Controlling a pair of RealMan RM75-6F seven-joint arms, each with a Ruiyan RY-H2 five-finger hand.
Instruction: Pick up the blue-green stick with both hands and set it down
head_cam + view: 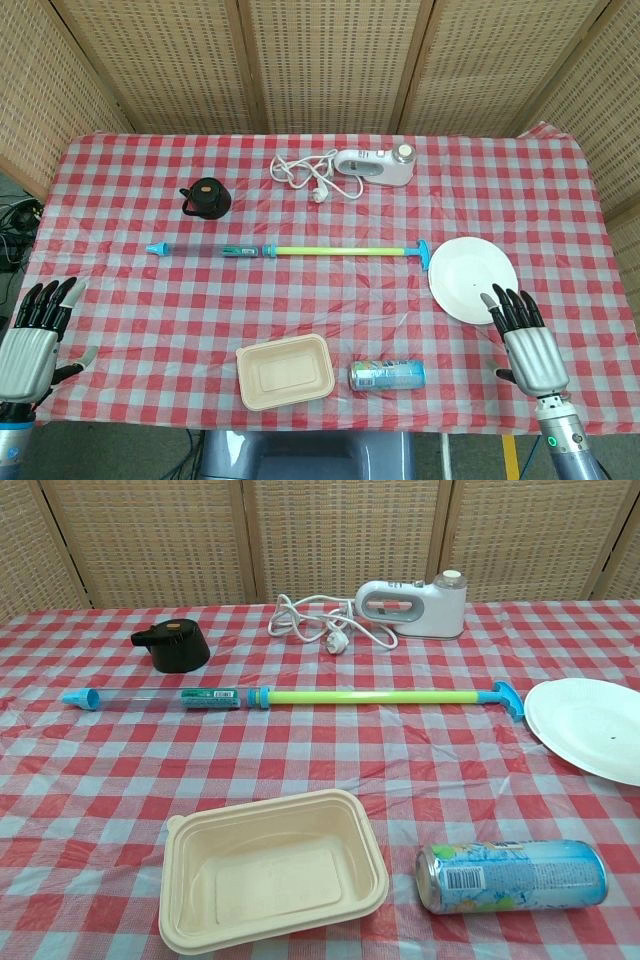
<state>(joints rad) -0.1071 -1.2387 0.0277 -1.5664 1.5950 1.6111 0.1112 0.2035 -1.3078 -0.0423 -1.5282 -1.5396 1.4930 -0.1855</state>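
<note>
The blue-green stick (290,250) (300,696) lies flat across the middle of the table, its clear tube with a blue tip to the left and its green shaft with a blue hook to the right. My left hand (32,335) hovers at the near left edge, fingers spread, holding nothing. My right hand (525,335) hovers at the near right, fingers apart and empty, just below the white plate (472,278). Both hands stay well short of the stick. Neither hand shows in the chest view.
A black pot (206,198) and a white appliance (375,166) with its coiled cord (305,172) sit behind the stick. In front lie a beige food container (285,371) and a drink can (387,375) on its side. The red-checked tablecloth (150,300) covers the table.
</note>
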